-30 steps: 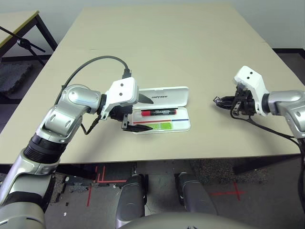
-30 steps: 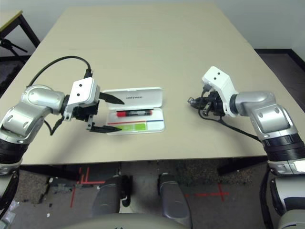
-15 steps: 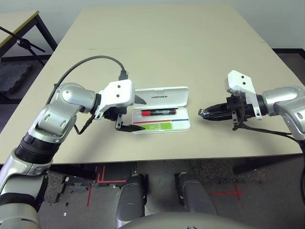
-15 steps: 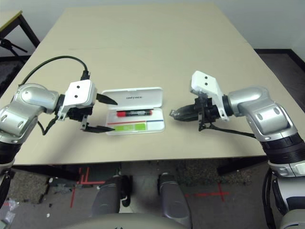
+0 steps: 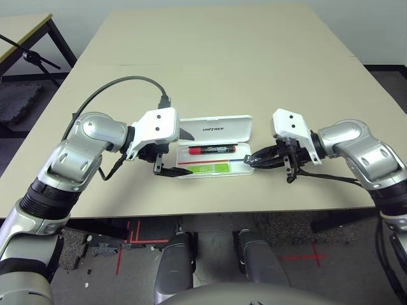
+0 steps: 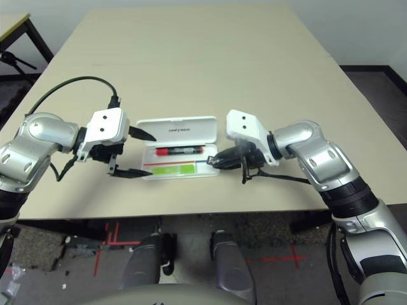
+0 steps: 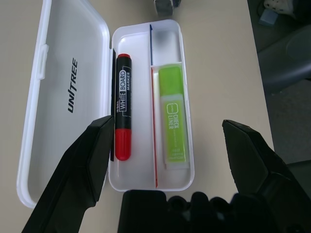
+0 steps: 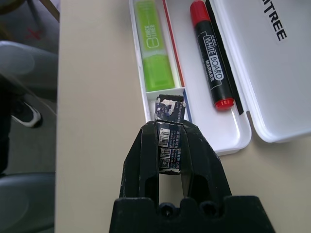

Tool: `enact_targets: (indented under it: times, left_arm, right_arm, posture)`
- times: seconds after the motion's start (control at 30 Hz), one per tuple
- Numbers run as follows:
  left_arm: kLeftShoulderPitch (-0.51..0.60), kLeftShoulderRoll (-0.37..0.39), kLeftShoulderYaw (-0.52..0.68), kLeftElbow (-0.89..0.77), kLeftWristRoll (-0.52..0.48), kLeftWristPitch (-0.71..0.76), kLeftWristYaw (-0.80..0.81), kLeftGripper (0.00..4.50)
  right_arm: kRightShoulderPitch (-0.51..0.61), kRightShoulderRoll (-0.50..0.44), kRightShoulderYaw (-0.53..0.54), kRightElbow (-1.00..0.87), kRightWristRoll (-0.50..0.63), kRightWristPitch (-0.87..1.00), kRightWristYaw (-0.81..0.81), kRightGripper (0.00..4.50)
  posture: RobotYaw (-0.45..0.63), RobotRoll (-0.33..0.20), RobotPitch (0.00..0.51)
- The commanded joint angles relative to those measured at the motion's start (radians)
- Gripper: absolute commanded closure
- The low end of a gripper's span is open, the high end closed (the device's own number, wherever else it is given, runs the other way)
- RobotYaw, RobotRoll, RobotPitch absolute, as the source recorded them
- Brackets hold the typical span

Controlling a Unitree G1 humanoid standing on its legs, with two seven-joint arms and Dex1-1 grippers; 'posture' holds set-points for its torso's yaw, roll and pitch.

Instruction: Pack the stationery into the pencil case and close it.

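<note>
Between our left gripper's (image 7: 167, 141) spread, empty fingers lie one marker (image 7: 123, 107), reading "WHITE BOARD MARKER", and one green bar (image 7: 173, 116), "CHECK LINER", in one open pencil case (image 7: 131, 179), "UNITREE" on its lid (image 7: 68, 97), while our right gripper (image 8: 169, 128) clenches one small dark piece (image 8: 169, 141) with tiny print over the case's right end.

A long beige table (image 5: 222, 63) runs from near to far. At the far left stands another table (image 5: 22, 28) with dark legs, a thin black stand (image 5: 32, 58) beside it. Red tape lines (image 5: 119, 260) mark the grey floor (image 5: 210, 273); on its near left lies something clear, possibly plastic wrap (image 6: 11, 289).
</note>
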Motion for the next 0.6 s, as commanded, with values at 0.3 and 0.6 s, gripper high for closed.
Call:
enact_targets:
  times: [0.3, 0.6]
  left_arm:
    - [0.006, -0.013, 0.028, -0.072, -0.062, 0.071, 0.013, 0.0]
    - [-0.01, -0.028, 0.039, -0.075, -0.093, 0.104, 0.025, 0.0]
  right_arm:
    - [-0.033, 0.058, 0.06, 0.076, -0.078, -0.089, 0.008, 4.15]
    - [-0.042, 0.075, 0.072, 0.098, -0.098, -0.094, 0.029, 4.15]
  posture:
    - [-0.06, 0.0, 0.123]
    - [-0.06, 0.0, 0.122]
